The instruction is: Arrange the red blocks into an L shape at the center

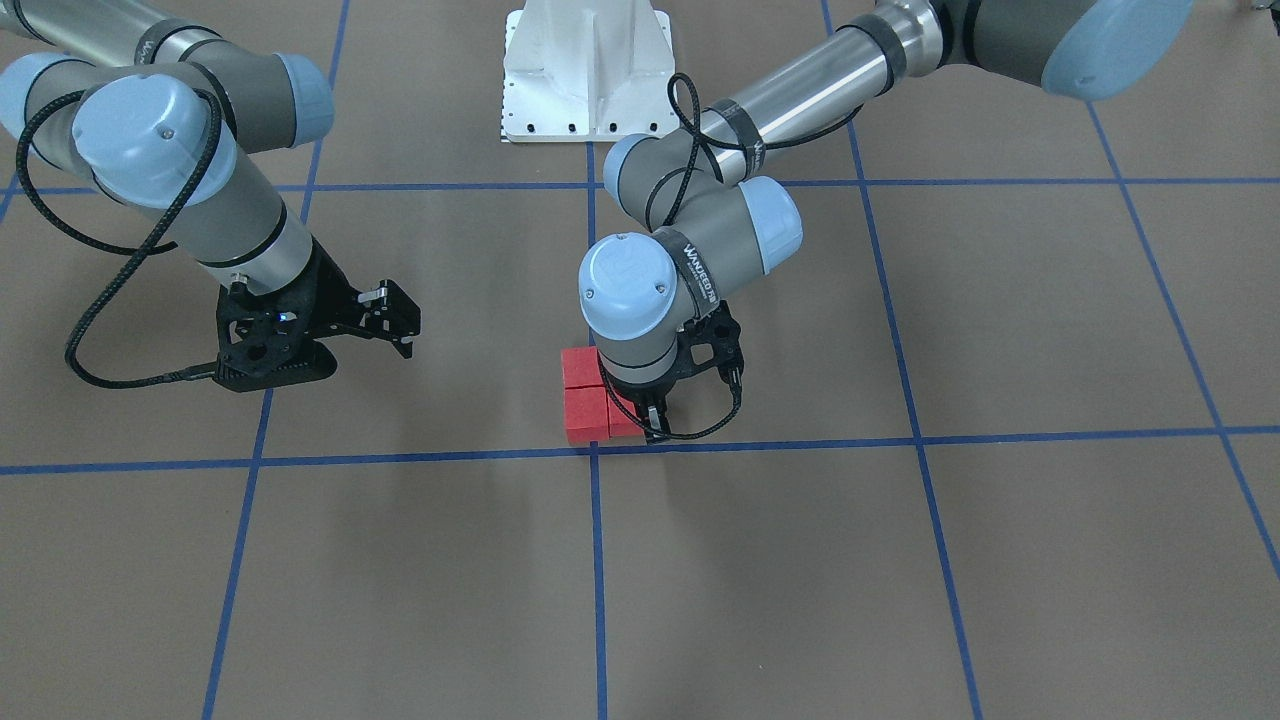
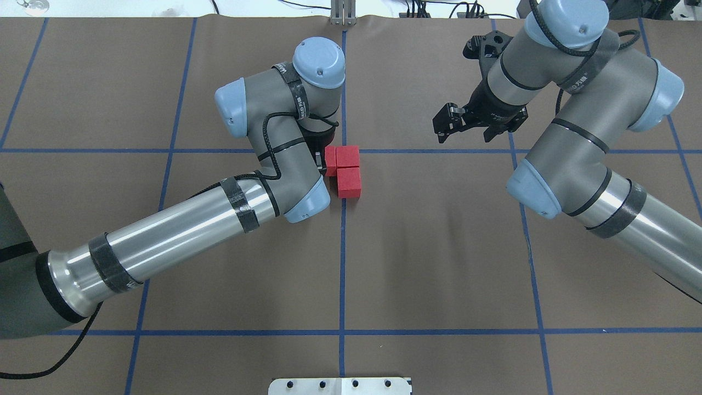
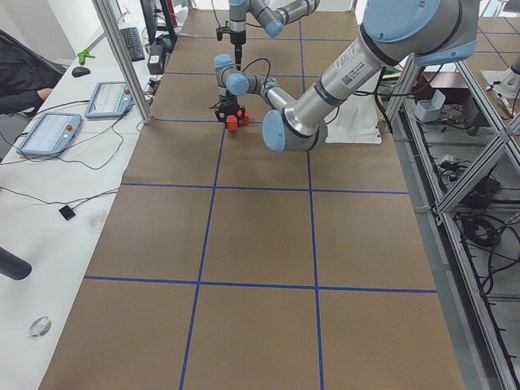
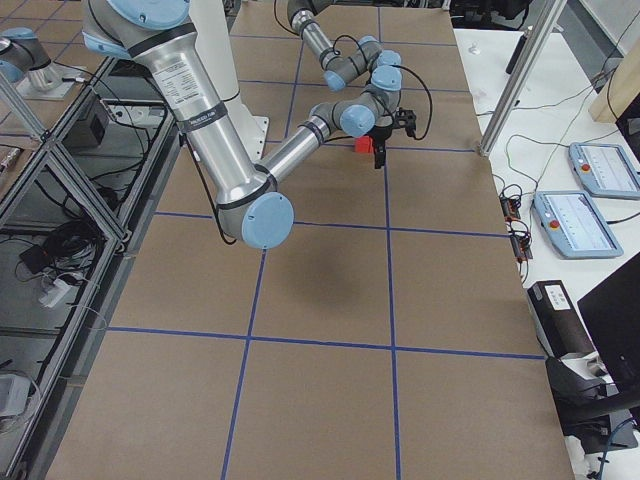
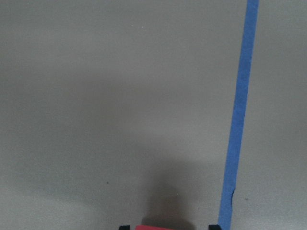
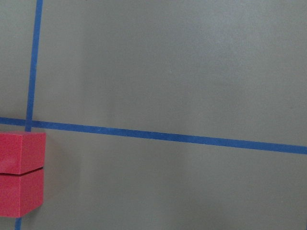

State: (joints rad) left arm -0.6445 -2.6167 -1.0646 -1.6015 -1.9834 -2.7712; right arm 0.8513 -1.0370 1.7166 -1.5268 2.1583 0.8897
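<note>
Fingers of the left gripper [image 1: 648,425] straddle the leftmost of the red blocks [image 2: 349,170], down at floor level; clamped or loose, I cannot tell. Blocks touch in an L just beside the center [image 2: 344,151], on the robot's side. Right gripper [image 1: 400,320] hangs well apart, spread wide, holding nothing.

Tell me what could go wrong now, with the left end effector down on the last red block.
1. The left end effector straddles the third block, which appears to sit against one of the other two red blocks; a slanted retreat could drag it and break the L.
2. The L lies beside the center crossing, not over it; nudging it closer risks scattering the blocks.
</note>
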